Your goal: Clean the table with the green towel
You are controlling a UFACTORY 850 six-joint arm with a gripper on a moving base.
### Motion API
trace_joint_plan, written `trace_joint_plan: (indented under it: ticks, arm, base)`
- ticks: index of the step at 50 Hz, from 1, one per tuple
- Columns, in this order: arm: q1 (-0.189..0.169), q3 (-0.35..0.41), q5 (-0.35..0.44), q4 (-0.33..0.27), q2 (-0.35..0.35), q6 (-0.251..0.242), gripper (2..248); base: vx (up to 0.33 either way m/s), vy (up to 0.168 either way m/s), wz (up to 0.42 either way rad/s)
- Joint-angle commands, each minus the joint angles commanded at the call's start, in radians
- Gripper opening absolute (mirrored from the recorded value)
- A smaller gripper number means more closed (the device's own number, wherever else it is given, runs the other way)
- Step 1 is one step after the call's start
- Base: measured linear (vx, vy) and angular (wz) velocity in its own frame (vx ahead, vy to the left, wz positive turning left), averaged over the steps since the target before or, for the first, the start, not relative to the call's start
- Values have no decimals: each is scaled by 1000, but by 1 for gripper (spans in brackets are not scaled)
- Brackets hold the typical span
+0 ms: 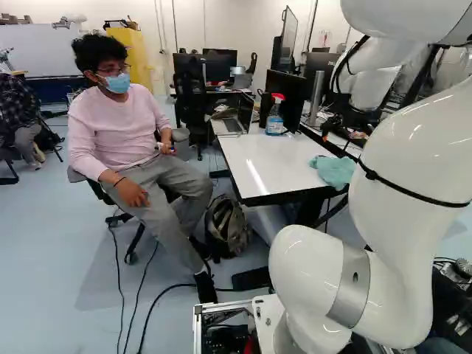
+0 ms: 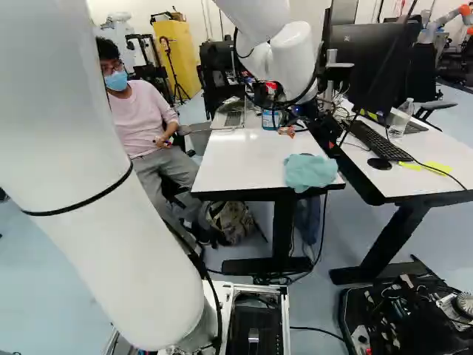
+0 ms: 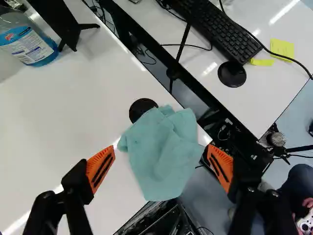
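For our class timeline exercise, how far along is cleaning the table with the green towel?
The approach looks mostly done: the open gripper seems lined up over the green towel. Nothing is in hand; the towel lies crumpled near the edge of the white table. Grasping it and wiping appear left; whether any wiping has happened, I cannot tell.

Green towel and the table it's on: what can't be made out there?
- Tabletop beneath the green towel: covered by the towel in all views.
- Black round object: partly covered by the towel in the wrist view; I can't tell what it is.
- Spray bottle: top cut off by the wrist view's edge.
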Motion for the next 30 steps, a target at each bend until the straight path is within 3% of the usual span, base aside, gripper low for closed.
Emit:
trace_joint_plan:
  ticks: [30]
  arm:
    - [19,27,37,1,10,0,247]
  base:
    - [0,0,0]
